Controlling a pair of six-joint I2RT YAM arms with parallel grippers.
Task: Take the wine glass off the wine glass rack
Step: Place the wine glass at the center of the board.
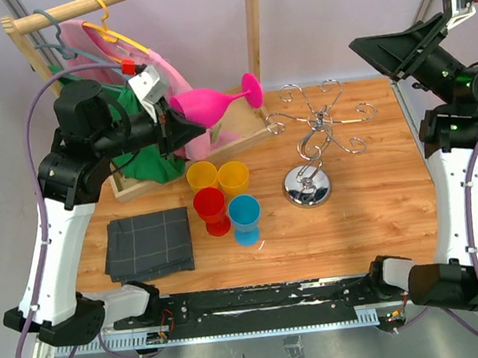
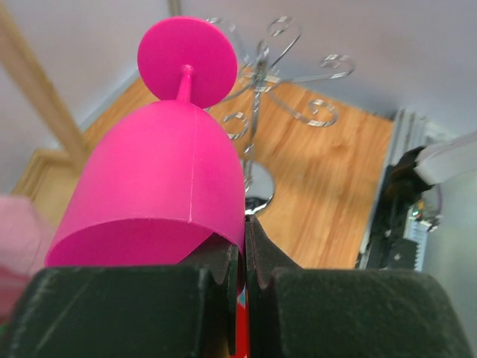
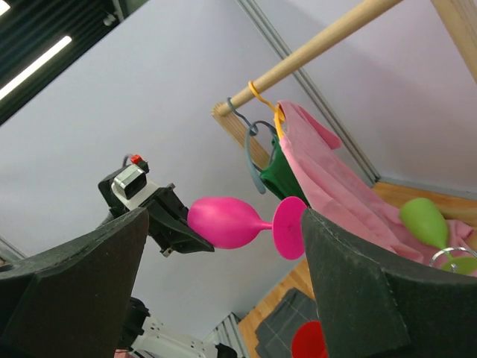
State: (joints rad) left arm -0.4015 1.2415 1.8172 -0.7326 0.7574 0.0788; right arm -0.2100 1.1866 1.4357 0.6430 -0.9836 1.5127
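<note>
1. We see the left gripper (image 2: pixel 244 250) closed tight on the rim of the pink wine glass (image 1: pixel 213 105).
2. The glass lies on its side in the air, and its round foot points to the wine glass rack (image 1: pixel 320 125).
3. The glass is off the rack and apart from it, above the far left part of the table (image 1: pixel 381 196), in front of the wooden clothes rack (image 1: pixel 252 20).
4. The right gripper (image 1: pixel 377 55) is raised at the far right, and its fingers stand wide apart with nothing between them.
5. Four coloured cups (image 1: pixel 224 198) stand together just left of the rack's mirrored base, and a grey cloth (image 1: pixel 148 242) lies left of them.
</note>
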